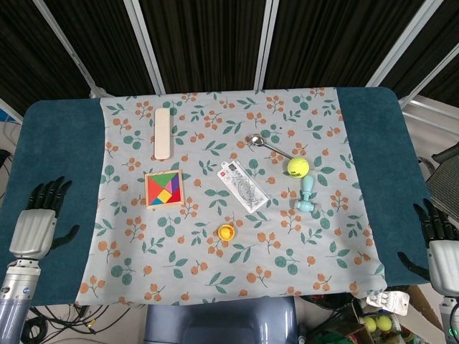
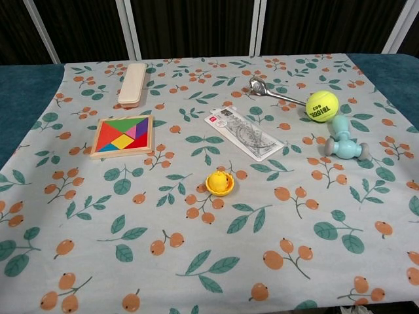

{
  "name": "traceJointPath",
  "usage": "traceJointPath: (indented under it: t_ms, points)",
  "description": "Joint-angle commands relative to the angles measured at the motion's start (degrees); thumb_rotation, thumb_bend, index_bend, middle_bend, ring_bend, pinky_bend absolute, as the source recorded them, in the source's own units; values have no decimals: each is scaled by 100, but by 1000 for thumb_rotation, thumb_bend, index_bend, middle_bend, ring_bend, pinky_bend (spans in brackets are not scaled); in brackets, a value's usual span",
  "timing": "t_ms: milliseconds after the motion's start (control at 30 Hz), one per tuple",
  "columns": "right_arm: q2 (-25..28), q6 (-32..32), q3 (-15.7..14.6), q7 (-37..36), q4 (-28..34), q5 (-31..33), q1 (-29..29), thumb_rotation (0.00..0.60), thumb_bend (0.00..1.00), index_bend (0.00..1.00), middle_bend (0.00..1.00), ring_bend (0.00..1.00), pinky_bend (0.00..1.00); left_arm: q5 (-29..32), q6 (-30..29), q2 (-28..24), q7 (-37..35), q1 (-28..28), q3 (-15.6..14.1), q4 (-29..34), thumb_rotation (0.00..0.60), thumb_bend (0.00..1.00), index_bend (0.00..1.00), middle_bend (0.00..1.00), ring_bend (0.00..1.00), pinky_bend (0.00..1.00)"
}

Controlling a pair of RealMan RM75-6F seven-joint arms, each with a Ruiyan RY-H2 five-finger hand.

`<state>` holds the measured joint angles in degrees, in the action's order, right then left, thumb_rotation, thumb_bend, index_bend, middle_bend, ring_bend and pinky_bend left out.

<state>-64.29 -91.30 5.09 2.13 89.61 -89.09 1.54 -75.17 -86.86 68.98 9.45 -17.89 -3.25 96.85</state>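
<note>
Left hand (image 1: 32,231), fingers spread and empty, sits at nine o'clock of the tangram puzzle (image 1: 164,189): light, rigid wood with loose pieces; grasp its frame edges.

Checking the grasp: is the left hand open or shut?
Open: the left hand lies off the cloth's edge, fingers apart, holding nothing.
</note>
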Motion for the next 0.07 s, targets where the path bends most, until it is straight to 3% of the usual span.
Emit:
traceJointPath:
  t_ms: [33, 67]
  points:
    - [27, 53, -92, 79, -57, -151, 39, 600, 84, 0, 0, 77, 235, 28, -53, -53, -30, 133, -33, 66, 600, 259, 5, 0, 0, 0]
    - [26, 57, -103, 89, -61, -174, 44, 600, 84, 0, 0, 77, 235, 34, -65, -71, -52, 174, -38, 93, 600, 259, 4, 0, 0, 0]
